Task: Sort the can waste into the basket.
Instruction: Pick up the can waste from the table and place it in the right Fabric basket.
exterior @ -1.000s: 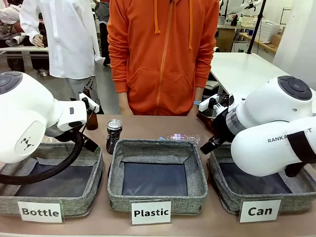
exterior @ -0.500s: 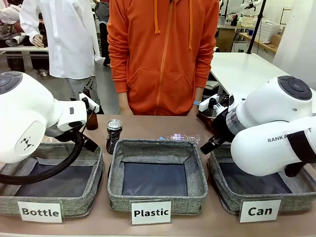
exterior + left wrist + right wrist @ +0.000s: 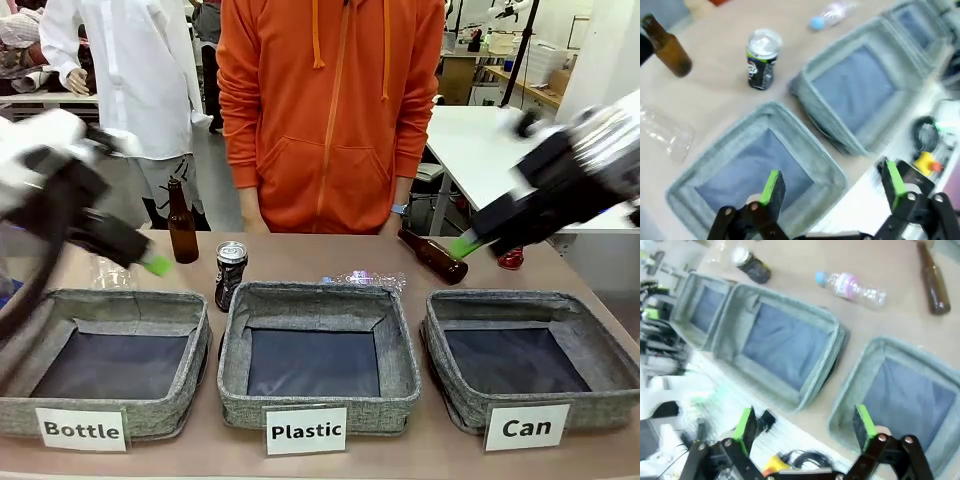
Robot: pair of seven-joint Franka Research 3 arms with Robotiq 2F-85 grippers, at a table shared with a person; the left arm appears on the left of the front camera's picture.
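The grey woven-fabric rectangular basket labelled "Can" (image 3: 455,395) sat at 3 o'clock of the matching grey fabric bin labelled "Plastic" (image 3: 240,400). A third grey fabric bin labelled "Bottle" (image 3: 165,415) sat at that bin's 9 o'clock. In all three, dark lining showed across the whole floor.

The small black metal drink can (image 3: 231,275) stood upright on the brown table (image 3: 300,250), just off the Plastic bin's 11 o'clock corner. Its long axis was vertical and its silver top faced up. The left wrist view showed its round silver lid and pale print on the dark side.

The small red metal can (image 3: 511,258) sat at 1 o'clock of the Can basket, near the table's far edge. It was partly behind the right arm, and its axis could not be made out.

An upright brown glass bottle (image 3: 181,225) stood at 12 o'clock of the Bottle bin. A second brown glass bottle (image 3: 432,255) lay on its side at 11 o'clock of the Can basket. A clear plastic bottle (image 3: 365,280) lay at 12 o'clock of the Plastic bin.

The left gripper (image 3: 832,184) hung over the Bottle bin's near rim with its green pads wide apart, gripping nothing. The right gripper (image 3: 804,424) hung above the bins' near edge, equally wide and bare.
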